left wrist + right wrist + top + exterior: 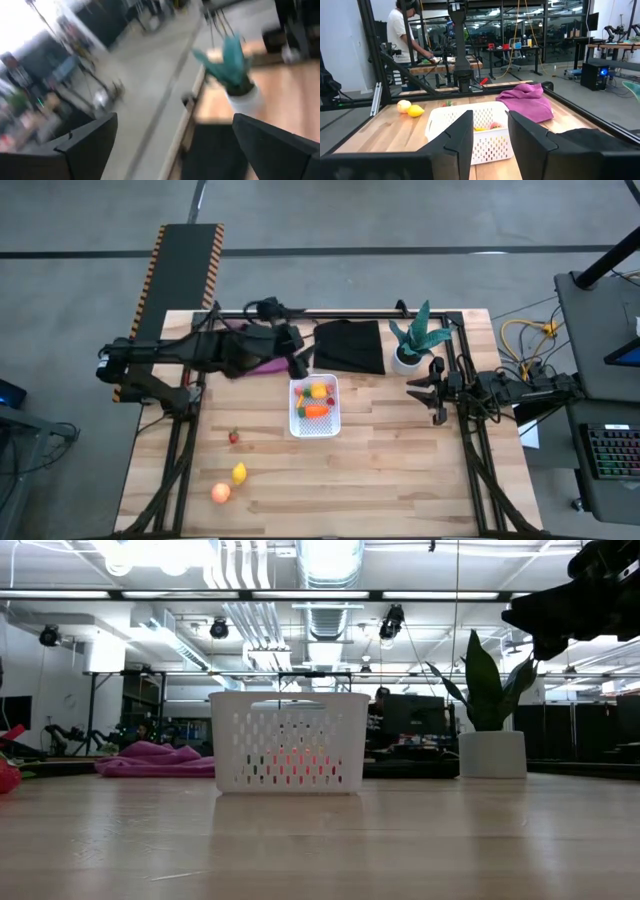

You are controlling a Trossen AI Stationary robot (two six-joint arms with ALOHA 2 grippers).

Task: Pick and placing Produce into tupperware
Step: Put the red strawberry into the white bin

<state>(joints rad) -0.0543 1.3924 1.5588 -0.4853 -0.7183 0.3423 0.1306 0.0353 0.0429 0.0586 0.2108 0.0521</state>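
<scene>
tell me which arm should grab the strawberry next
Left, probably. The strawberry lies on the left side of the table, and the left gripper, open, is raised high behind the basket. The right gripper waits by the potted plant.

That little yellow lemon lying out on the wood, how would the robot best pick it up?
From straight above, fingers closing across the lemon's narrow middle. It lies alone on the bare table, the peach close beside it, so the fingers should probably straddle it away from that side.

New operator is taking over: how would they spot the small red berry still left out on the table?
Start at the white tub mid-table. Left of it, alone on bare wood, lies the berry. It is red and tiny, unlike the yellow lemon and orange peach nearer the front edge.
</scene>
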